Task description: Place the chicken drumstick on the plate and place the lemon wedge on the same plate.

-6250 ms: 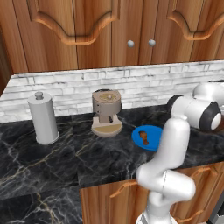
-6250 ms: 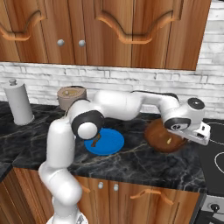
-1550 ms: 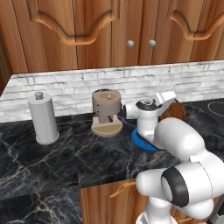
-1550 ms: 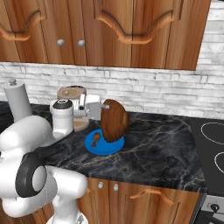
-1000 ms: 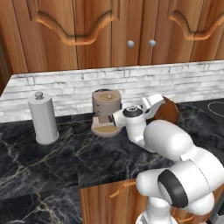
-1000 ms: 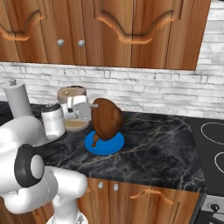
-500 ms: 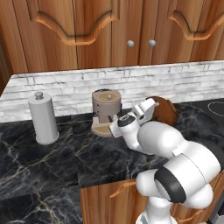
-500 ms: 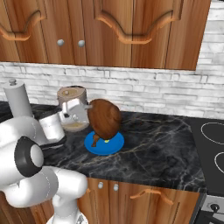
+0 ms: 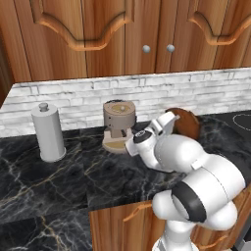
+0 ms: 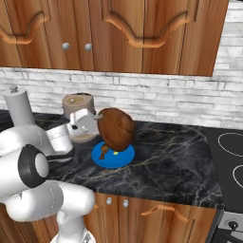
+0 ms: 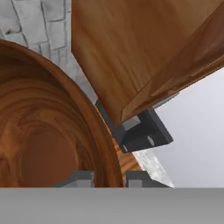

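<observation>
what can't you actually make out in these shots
- Left base view: the plate and what lies on it are hidden behind the arm; the wooden bowl is partly covered.
- Right base view: the tilted wooden bowl hides the far part of the plate; the chicken drumstick is part covered, the lemon wedge too small for detail.
- Hand view: the end effector grips the bowl rim; the plate lies outside the frame.

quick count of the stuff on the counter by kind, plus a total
Food pieces: 2 (small orange-brown chicken drumstick, tiny yellow-green lemon wedge)
Dishes: 2 (flat round blue plate, deep brown wooden bowl tipped up in the gripper)
Appliances: 1 (tan coffee machine)
Holders: 1 (white paper towel holder)
Total: 6
</observation>
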